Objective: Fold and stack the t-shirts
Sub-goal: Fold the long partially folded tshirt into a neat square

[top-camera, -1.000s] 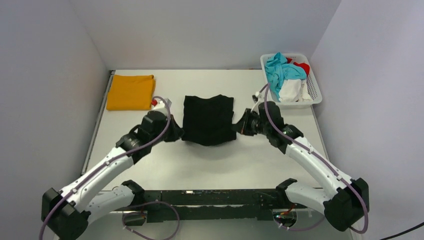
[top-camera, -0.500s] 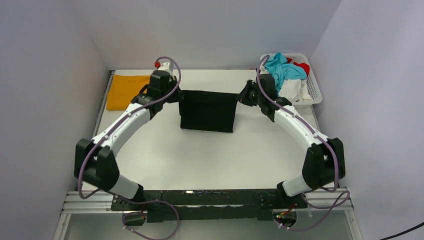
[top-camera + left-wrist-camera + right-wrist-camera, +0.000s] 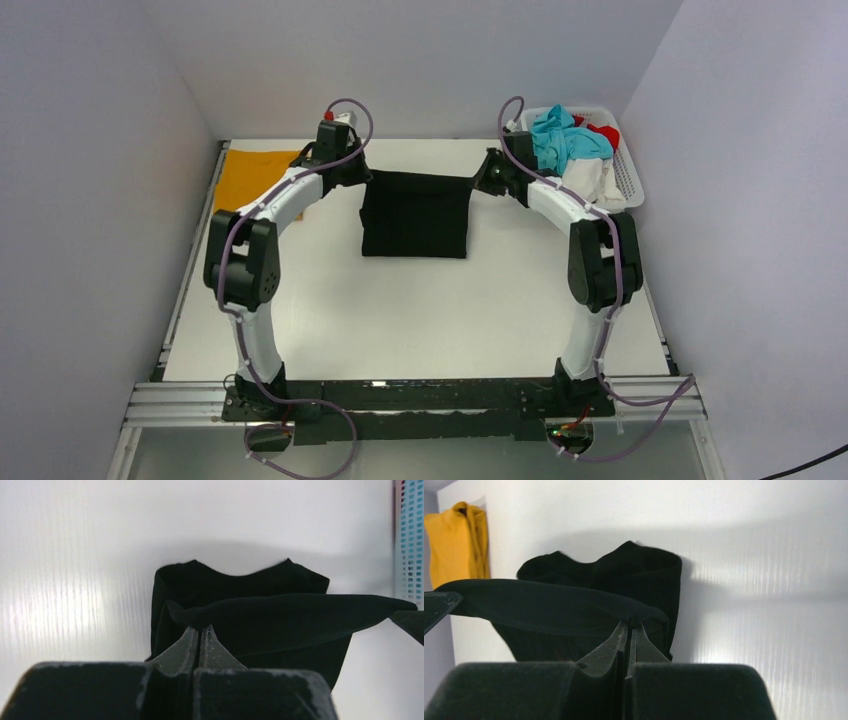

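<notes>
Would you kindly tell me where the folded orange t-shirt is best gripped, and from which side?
Probably by its near edge, coming from the table's middle. The orange t-shirt lies flat and folded in the far left corner, close along the table's left edge, so the left and far sides leave fingers little room.

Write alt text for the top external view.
Both arms reach across a white table, left pincer and right pincer each shut on a top corner of a black t-shirt, its far edge stretched between them. An orange t-shirt lies at far left; a white basket of clothes sits at far right.
</notes>
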